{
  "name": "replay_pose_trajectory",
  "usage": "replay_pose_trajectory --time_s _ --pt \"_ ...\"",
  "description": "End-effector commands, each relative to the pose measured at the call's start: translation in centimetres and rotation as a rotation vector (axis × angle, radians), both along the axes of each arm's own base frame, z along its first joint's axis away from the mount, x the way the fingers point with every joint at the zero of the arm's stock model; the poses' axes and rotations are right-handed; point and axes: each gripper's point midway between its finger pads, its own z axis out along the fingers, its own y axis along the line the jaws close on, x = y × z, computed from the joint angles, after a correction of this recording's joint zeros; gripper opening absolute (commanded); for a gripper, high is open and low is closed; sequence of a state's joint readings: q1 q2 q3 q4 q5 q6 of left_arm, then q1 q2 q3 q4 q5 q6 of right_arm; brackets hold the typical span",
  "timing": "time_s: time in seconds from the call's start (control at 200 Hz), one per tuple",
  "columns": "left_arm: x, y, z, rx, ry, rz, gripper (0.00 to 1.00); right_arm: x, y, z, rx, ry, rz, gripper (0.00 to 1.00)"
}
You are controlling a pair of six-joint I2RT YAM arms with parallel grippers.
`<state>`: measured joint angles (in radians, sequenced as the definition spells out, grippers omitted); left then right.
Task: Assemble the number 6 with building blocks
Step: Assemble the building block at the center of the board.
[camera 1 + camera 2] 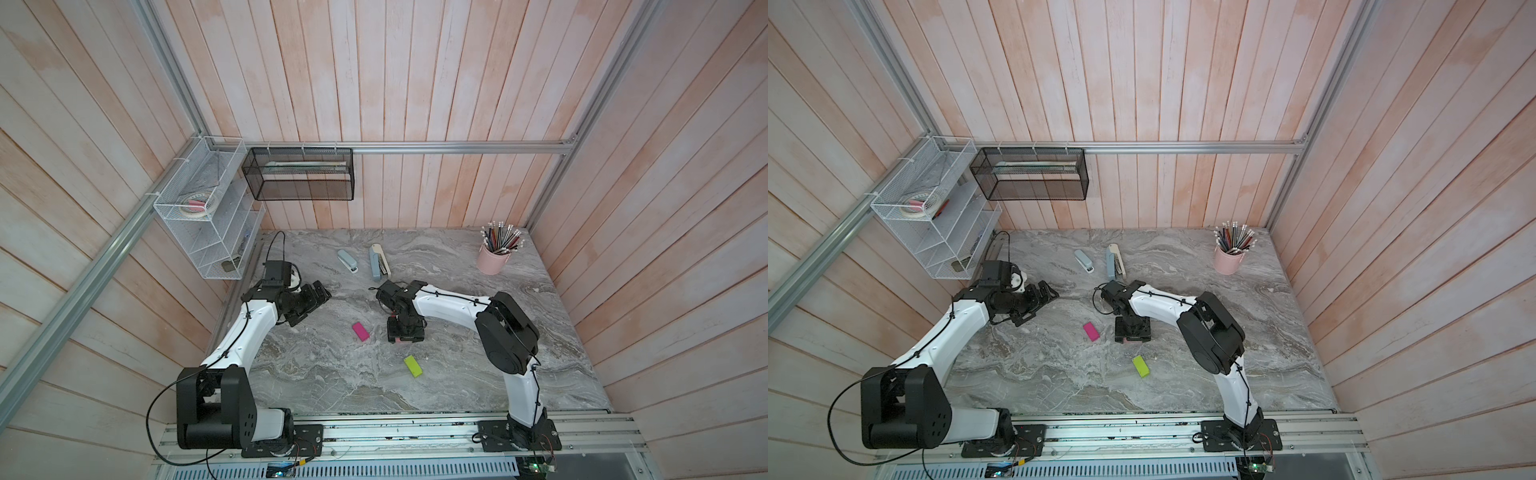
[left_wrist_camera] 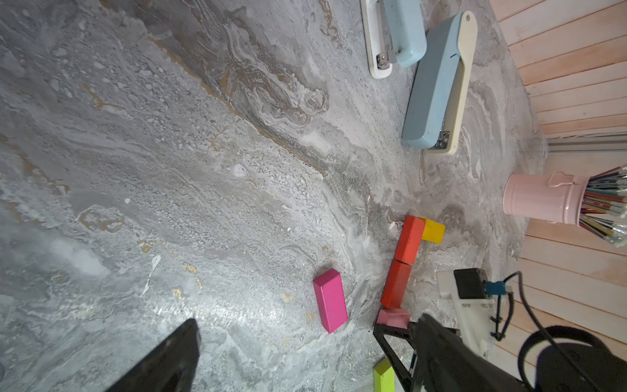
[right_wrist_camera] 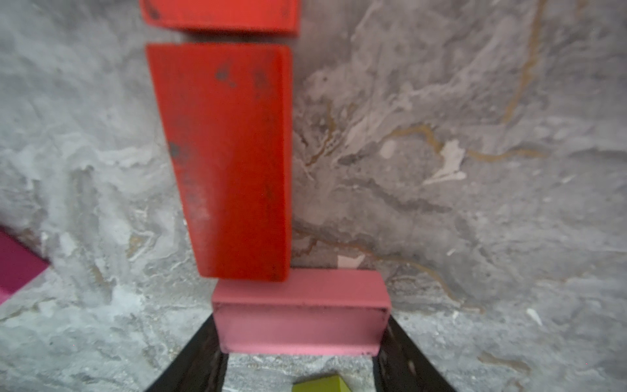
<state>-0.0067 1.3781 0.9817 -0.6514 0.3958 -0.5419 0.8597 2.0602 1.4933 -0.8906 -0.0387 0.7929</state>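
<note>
**Top views.** Nearest the lens, two arms are rising from a rail at the near edge of the bench [image 1: 478, 386]. The left arm [image 1: 245, 332] is bending toward the far left, its left jaws standing open and empty above the bench. The right arm [image 1: 449, 302] is reaching from a raised elbow to mid-bench, wrist turned down. One pink cup [image 1: 492, 264] is holding a bunch of pencils. One white wire rack [image 1: 220, 249] on the wall is holding a tape roll, and one black mesh basket [image 1: 299, 189] is holding something long and pale. Two staplers are lying at the far side: a grey-blue stapler [image 1: 347, 261] and a blue-and-beige stapler [image 1: 379, 264]. The magenta block [image 1: 360, 331] and the lime block [image 1: 413, 366] are lying apart.

**Left wrist.** Six blocks are showing. The yellow block [image 2: 433, 230] is lying just beside the first red block [image 2: 410, 239], which is running end to end with the second red block [image 2: 396, 284].

**Right wrist.** The right jaws are gripping the light pink block [image 3: 298, 315] by its ends, crosswise at the second red block's end.
</note>
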Motion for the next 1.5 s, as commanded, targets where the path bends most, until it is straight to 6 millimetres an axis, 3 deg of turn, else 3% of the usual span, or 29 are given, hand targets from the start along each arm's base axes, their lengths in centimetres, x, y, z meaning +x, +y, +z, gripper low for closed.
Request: replay_pose_trajectory --time_s 0.0,0.83,0.985,1.085,1.165,1.29,1.495 --pt "0.4 0.1 0.7 0.004 -0.020 -0.006 1.00 0.3 -1.1 -1.0 -0.065 0.007 -0.014 0.55" --pt "0.3 0.2 0.7 0.007 -0.019 -0.001 1.00 0.9 -0.8 -1.4 -0.079 0.001 0.020 0.57" --pt "0.3 0.2 0.5 0.007 -0.015 0.001 1.00 0.7 -0.7 -1.6 -0.069 0.006 0.018 0.66" --pt "0.2 0.2 0.6 0.007 -0.016 0.001 1.00 0.7 -0.4 -1.5 -0.053 0.004 0.020 0.82" --pt "0.2 0.3 0.5 0.009 -0.016 0.000 1.00 0.9 -0.2 -1.2 -0.034 -0.006 0.020 0.92" --pt "0.1 0.3 0.5 0.009 -0.016 0.002 1.00 1.0 0.2 -0.2 -0.001 -0.023 0.024 0.97" --pt "0.1 0.3 0.5 0.008 -0.019 0.004 1.00 0.3 0.1 4.6 0.071 -0.098 0.018 0.98"
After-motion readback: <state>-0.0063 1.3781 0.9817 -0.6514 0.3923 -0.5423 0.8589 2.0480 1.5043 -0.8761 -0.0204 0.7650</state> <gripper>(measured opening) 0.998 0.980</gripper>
